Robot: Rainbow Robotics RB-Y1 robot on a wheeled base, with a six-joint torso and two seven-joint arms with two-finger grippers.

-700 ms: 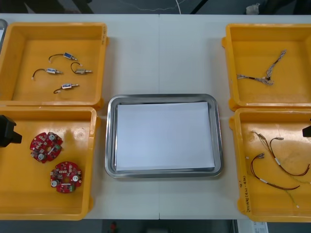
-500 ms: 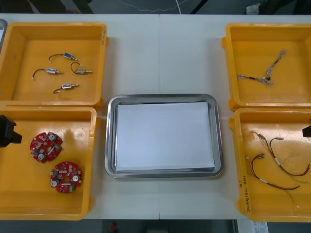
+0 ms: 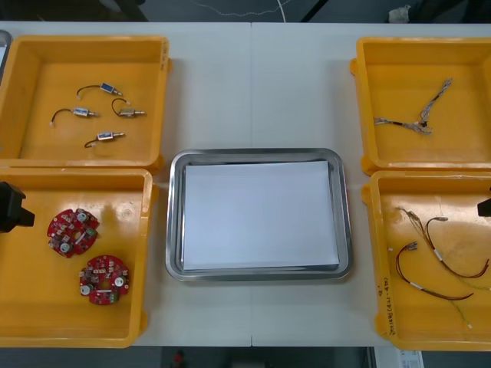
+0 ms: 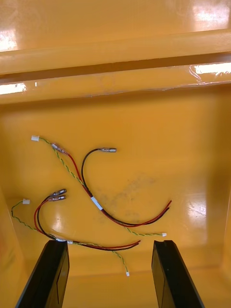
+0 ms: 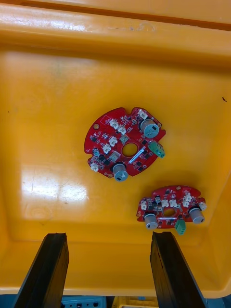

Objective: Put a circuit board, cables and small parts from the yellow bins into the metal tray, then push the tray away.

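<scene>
**No movement since the earlier frames; first pick not yet begun**

Nothing had shifted against the earlier frames: grippers and parts sat where they were.

Two round red circuit boards (image 3: 73, 231) lay flat and apart on the floor of the yellow bin (image 3: 146, 230) at the lower left of the front view. The left gripper (image 5: 108, 238) hung above that bin at the frame's left edge. Its jaws were released and held nothing. One board lay ahead between the fingers, the other just ahead of one finger.

The metal tray (image 3: 175, 230), white inside and holding nothing, sat at centre frame. The right gripper (image 4: 109, 243), also released, was poised over the red and yellow cables (image 4: 96, 202) in the lower-right bin. Small metal parts (image 3: 100, 115) remained in the upper-left bin.

Judgement: the step in hand was the board pick.
- The left gripper should centre on a single board and descend squarely.
- It should close across the board's rim, not on the raised components.
- It should lift clear of the bin wall before crossing to the tray.
</scene>
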